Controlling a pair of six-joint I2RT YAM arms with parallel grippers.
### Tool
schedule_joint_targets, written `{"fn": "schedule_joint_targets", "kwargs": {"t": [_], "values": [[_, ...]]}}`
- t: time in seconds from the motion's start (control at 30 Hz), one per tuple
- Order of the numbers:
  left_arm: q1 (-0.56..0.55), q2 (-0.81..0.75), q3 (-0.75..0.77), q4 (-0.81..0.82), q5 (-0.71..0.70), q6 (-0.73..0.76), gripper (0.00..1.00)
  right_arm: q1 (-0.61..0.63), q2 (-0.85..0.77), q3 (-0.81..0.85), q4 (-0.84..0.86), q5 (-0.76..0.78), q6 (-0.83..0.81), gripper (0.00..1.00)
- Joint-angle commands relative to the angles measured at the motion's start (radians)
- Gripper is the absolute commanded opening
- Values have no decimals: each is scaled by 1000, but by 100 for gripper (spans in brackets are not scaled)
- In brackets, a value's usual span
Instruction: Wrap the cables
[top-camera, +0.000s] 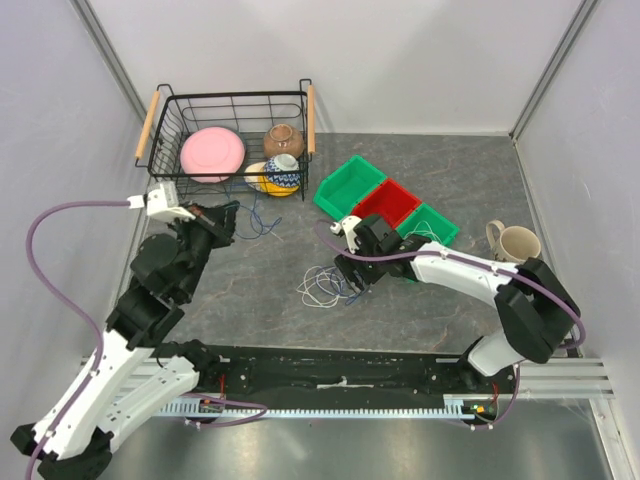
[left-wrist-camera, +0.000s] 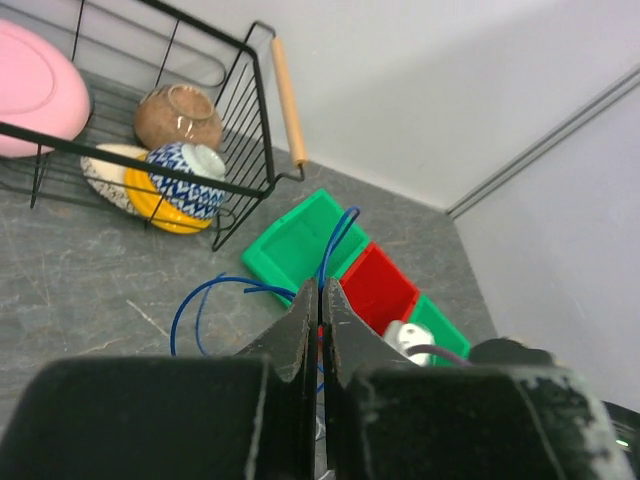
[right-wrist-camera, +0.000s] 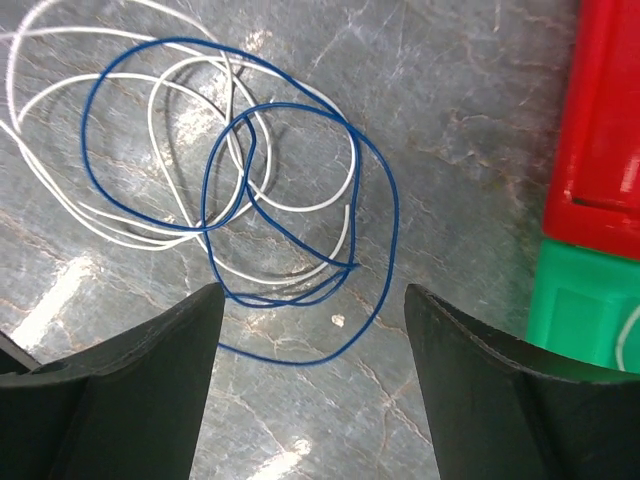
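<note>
Left gripper (left-wrist-camera: 320, 290): shut tight, its fingers pinching a blue cable (left-wrist-camera: 338, 235) just in front of the basket (top-camera: 232, 96).
Held cable: one end rises above the gripper. The rest hangs in slack loops in the air, close to the basket's front right corner.
Right gripper (right-wrist-camera: 312, 295): spread wide with nothing in it, hovering over a loose tangle.
Tangle: a second blue cable (right-wrist-camera: 350, 265) and a white cable (right-wrist-camera: 150, 240) lie flat in overlapping loops. They are well apart from the basket, on the side toward the arm bases.
Done: a white cable already lies in the right-hand green bin. You have a hold on one cable, but it doesn't show as a tidy coil.
Left: you have yet to gather the held cable into a neat coil. The two tangled ones look like they need separating before you can wrap either.
</note>
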Motion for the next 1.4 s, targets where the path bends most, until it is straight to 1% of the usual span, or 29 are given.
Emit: {"fn": "schedule_joint_targets", "kwargs": {"t": [0.0, 0.1, 0.13, 0.17, 0.27, 0.3, 0.37, 0.4, 0.43, 0.57, 0.63, 0.7, 0.73, 0.77, 0.87, 0.93, 1.0, 1.13, 1.27, 1.37], "values": [[-2, 125, 49, 11, -27, 19, 2, 4, -135, 37, 9, 33, 0, 82], [-2, 253, 100, 80, 14, 51, 2, 3, -201, 24, 18, 32, 4, 83], [-2, 287, 115, 102, 54, 62, 2, 3, -212, 23, 21, 27, 7, 83], [-1, 362, 129, 160, 72, 72, 2, 3, -222, 20, 27, 24, 7, 84], [-1, 482, 222, 205, 134, 99, 2, 3, -246, 15, 32, 33, 12, 84], [-1, 569, 287, 208, 147, 112, 2, 1, -258, 14, 33, 44, 10, 84], [1, 645, 356, 193, 177, 117, 2, 0, -271, 9, 35, 52, 12, 84], [1, 712, 409, 197, 193, 120, 2, -3, -286, 4, 36, 61, 12, 84], [1, 738, 425, 211, 226, 123, 2, -7, -292, 3, 36, 65, 12, 84], [1, 885, 531, 231, 249, 146, 2, -34, -349, -5, 45, 71, 18, 84], [4, 976, 571, 238, 290, 158, 2, -56, -367, -8, 48, 71, 26, 85], [4, 1039, 644, 235, 298, 169, 2, -77, -383, -11, 47, 65, 27, 85], [8, 1095, 675, 214, 307, 171, 2, -83, -386, -11, 50, 56, 29, 85], [12, 1131, 738, 196, 306, 168, 2, -89, -387, -11, 52, 55, 33, 85], [12, 1232, 827, 142, 251, 178, 2, -105, -387, -11, 53, 50, 35, 85], [12, 1296, 856, 107, 205, 177, 2, -115, -386, -11, 53, 45, 35, 85], [12, 1337, 890, 79, 198, 175, 2, -122, -383, -11, 55, 42, 36, 85], [10, 1390, 889, 62, 220, 163, 2, -132, -380, -19, 59, 41, 41, 85], [8, 1421, 846, 77, 282, 165, 2, -143, -366, -23, 64, 44, 46, 85], [1, 1453, 850, 80, 280, 162, 2, -146, -358, -17, 65, 32, 46, 85]]}}
